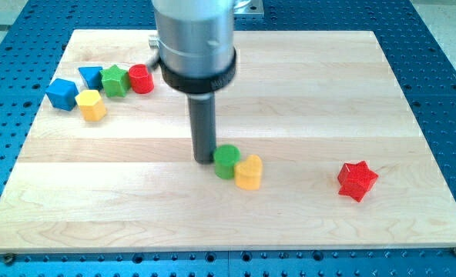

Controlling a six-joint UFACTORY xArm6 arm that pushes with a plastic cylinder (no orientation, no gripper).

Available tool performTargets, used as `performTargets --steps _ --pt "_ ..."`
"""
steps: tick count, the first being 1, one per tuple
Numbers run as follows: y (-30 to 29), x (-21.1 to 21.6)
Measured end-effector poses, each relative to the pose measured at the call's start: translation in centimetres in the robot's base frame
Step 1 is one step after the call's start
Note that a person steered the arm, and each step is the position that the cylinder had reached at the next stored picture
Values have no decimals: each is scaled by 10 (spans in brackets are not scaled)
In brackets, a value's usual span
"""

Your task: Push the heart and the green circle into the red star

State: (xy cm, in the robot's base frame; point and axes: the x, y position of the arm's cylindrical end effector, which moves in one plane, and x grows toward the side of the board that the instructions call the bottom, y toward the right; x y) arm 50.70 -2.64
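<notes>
The yellow heart (pixel 249 172) lies near the board's middle, touching the green circle (pixel 226 161) on its left. The red star (pixel 357 181) sits apart, well off to the view's right of the heart. My tip (pixel 204 158) stands on the board just left of the green circle, touching or almost touching it. The rod rises from there to the wide grey arm end at the view's top.
A cluster sits at the view's upper left: a blue block (pixel 62 94), a blue triangle-like block (pixel 90 77), a green star (pixel 115 80), a red cylinder (pixel 141 78) and a yellow block (pixel 92 105). The wooden board (pixel 367 100) lies on a blue perforated table.
</notes>
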Motion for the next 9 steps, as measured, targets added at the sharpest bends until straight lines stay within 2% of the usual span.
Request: performTargets --steps 1,3,4,5,6,7,8,9 --pt "-28 16" --pt "99 50" --pt "143 79" --pt "159 94" --pt "55 82" --pt "31 26" --pt "53 1" --pt "122 1"
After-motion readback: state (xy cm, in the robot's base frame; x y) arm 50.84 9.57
